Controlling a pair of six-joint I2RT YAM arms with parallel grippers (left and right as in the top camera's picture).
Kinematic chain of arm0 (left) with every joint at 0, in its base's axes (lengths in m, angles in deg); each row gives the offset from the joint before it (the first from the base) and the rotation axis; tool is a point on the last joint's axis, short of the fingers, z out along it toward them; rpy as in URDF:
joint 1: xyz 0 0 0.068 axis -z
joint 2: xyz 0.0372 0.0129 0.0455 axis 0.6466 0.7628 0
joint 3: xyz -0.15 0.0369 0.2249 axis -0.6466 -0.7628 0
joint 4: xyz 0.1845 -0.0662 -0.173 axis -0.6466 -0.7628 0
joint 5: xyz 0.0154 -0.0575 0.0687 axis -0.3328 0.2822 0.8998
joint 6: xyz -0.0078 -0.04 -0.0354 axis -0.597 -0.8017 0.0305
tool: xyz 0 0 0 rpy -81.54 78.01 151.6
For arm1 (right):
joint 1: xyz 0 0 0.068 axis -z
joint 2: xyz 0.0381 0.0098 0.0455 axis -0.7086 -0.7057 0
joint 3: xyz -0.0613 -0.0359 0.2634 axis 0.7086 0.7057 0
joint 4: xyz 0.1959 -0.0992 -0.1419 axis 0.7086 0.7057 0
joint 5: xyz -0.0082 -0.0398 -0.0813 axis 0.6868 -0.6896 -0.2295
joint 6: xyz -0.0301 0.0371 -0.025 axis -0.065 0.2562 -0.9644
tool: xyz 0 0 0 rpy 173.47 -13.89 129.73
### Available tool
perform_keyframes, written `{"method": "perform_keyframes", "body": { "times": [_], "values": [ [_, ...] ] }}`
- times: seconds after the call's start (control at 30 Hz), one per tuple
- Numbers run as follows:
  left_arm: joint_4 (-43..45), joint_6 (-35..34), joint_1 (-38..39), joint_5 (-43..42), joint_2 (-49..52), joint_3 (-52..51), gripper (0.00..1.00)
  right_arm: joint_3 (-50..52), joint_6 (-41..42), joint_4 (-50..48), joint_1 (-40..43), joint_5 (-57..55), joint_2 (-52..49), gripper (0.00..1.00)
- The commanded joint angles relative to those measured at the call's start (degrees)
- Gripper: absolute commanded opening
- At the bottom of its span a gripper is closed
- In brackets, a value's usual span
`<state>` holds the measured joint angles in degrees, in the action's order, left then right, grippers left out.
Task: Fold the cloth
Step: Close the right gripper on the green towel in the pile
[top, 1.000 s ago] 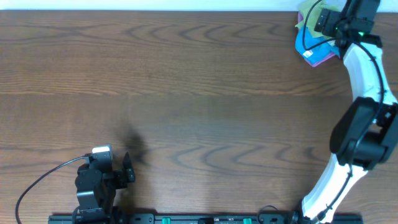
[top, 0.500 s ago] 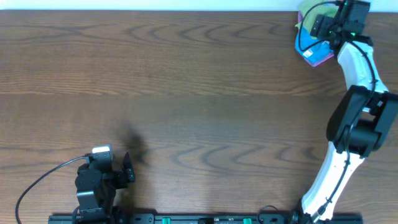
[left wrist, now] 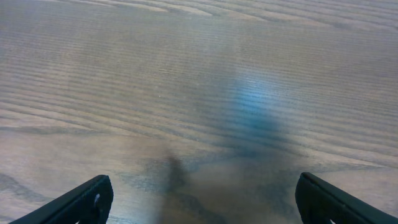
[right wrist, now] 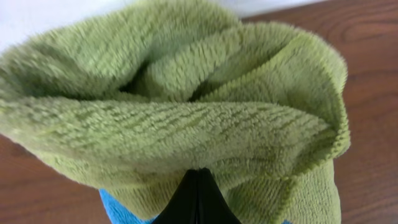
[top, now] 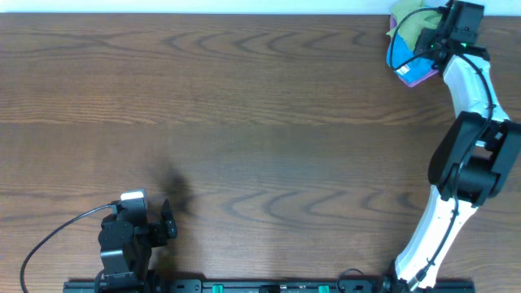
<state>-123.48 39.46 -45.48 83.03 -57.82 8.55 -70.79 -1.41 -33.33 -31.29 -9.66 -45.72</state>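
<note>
Up in the upper right corner of the overhead view, the right end effector (top: 430,38) is at the far edge of the tabletop (top: 260,122), right on the pile of cloths. The right arm (top: 468,155) reaches up the right side of the frame in a long white and black curve from its base at the bottom edge.

On the right wrist view the green cloth (right wrist: 180,112) fills nearly the whole frame, bunched in thick fuzzy folds. The two dark fingers (right wrist: 198,198) come together to a point at bottom centre, pinched on the lower edge of that green cloth. A sliver of blue cloth (right wrist: 118,208) peeks out beneath it at lower left, with brown wood showing at the right and lower left edges.

From overhead, the green cloth sits on top of the pile, the blue cloth shows at its lower left, and a purple cloth (top: 422,76) shows along the lower edge, just beside the arm.

Over at the lower left of the overhead view, the left end effector (top: 167,221) is parked low near the bottom edge, well apart from the pile, a thin cable (top: 49,240) looping off to its left. On the left wrist view its fingers sit wide apart, one tip in each lower corner, nothing between them but bare wood and a soft shadow
</note>
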Motion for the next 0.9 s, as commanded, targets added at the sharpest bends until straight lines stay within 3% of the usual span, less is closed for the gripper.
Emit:
{"method": "perform_keyframes", "body": {
  "times": [0.0, 0.2, 0.23, 0.27, 0.3, 0.47, 0.6, 0.87],
  "values": [
    [-1.4, 0.6, 0.0, 0.4, -0.3, -0.7, 0.95, -1.0, -1.2, 0.8, 0.3, 0.0, 2.9, 0.01],
    [-1.4, 0.6, 0.0, 0.4, -0.3, -0.7, 0.95, -1.0, -1.5, 2.4, -0.2, 0.0, 10.8, 0.01],
    [-1.4, 0.6, 0.0, 0.4, -0.3, -0.7, 0.95, -1.0, -1.6, 2.3, -0.2, -0.1, 11.7, 0.2],
    [-1.4, 0.6, 0.0, 0.4, -0.3, -0.7, 0.95, -1.0, -1.6, 2.6, -0.2, 0.0, 11.8, 0.45],
    [-1.4, 0.6, 0.0, 0.4, -0.3, -0.7, 0.95, -1.0, -1.6, 3.2, -0.2, 0.0, 11.8, 0.59],
    [-1.4, 0.6, 0.0, 0.4, -0.3, -0.7, 0.95, -1.0, -2.0, 1.5, -0.2, 0.0, 8.8, 0.78],
    [-1.4, 0.6, 0.0, 0.4, -0.3, -0.7, 0.95, -1.0, -2.0, 0.9, 0.1, 0.0, 5.2, 0.88],
    [-1.4, 0.6, 0.0, 0.4, -0.3, -0.7, 0.95, -1.0, -2.0, -3.0, 0.2, 0.4, -0.6, 0.91]
  ]
}}
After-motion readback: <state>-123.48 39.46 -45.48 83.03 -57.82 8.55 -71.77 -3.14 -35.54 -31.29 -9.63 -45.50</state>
